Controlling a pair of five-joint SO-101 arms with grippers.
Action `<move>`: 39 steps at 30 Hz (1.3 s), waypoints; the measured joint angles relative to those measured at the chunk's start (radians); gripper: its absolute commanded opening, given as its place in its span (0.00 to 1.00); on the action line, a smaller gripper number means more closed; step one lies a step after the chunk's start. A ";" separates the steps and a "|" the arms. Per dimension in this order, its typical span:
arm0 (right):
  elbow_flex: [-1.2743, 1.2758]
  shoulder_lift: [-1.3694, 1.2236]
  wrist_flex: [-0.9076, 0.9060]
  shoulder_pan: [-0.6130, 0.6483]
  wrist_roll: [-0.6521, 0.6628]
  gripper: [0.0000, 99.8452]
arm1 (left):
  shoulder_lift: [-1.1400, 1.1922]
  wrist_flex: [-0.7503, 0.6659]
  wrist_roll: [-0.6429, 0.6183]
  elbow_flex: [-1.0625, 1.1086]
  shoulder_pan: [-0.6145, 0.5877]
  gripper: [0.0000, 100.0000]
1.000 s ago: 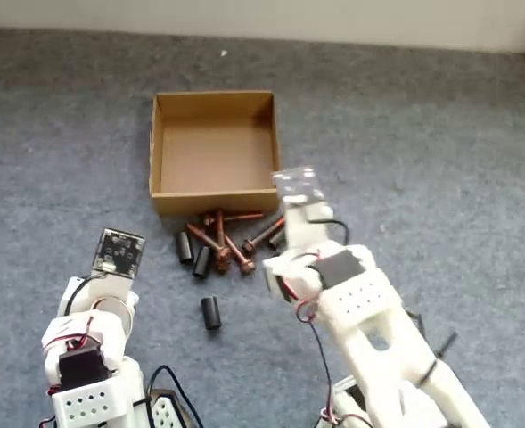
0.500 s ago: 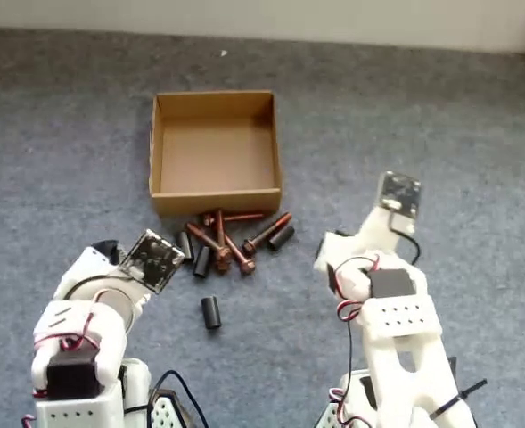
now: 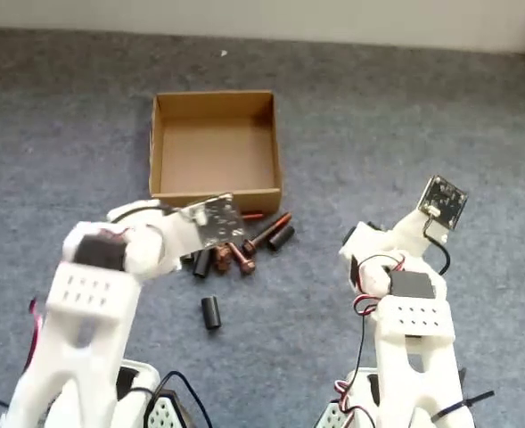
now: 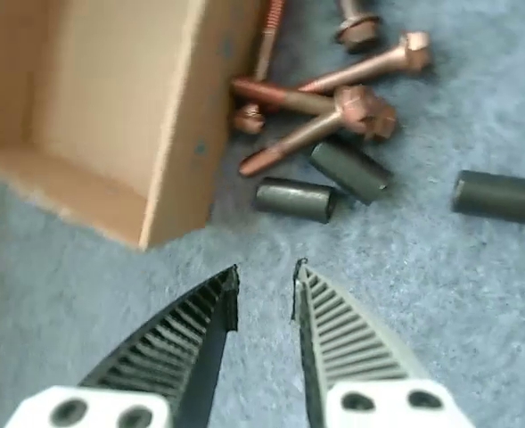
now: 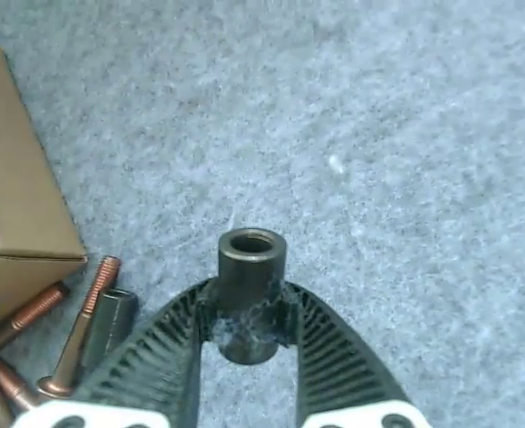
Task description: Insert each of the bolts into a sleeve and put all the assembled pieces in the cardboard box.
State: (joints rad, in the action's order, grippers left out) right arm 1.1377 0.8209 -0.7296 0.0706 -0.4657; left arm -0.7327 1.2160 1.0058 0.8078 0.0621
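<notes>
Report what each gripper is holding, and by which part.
The right gripper is shut on a black sleeve, clamped across its sides, open mouth poking out beyond the jaws. The left gripper holds nothing, jaws apart.

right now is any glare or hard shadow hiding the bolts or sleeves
High view: soft even light, no glare on the cardboard box. Left wrist view: a faint shadow beside the box wall reaches the nearest bolts; the loose sleeves show a dull sheen. Right wrist view: the held sleeve has a bright rim and a dark bore.
</notes>
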 measured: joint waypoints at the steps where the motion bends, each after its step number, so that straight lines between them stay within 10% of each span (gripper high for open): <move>1: 0.000 0.000 0.000 0.000 0.000 0.00 | 0.054 0.000 0.028 -0.023 0.009 0.13; 16: 0.000 0.000 0.000 0.000 -0.006 0.00 | 0.559 -0.207 0.123 -0.146 0.172 0.13; 39: 0.000 0.000 0.000 0.000 -0.006 0.00 | 0.672 -0.341 0.031 -0.146 0.284 0.01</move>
State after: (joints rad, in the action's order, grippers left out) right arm 1.1377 0.8209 -0.7296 0.0706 -0.4718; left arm -0.0606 0.8753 1.0365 0.6621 0.3460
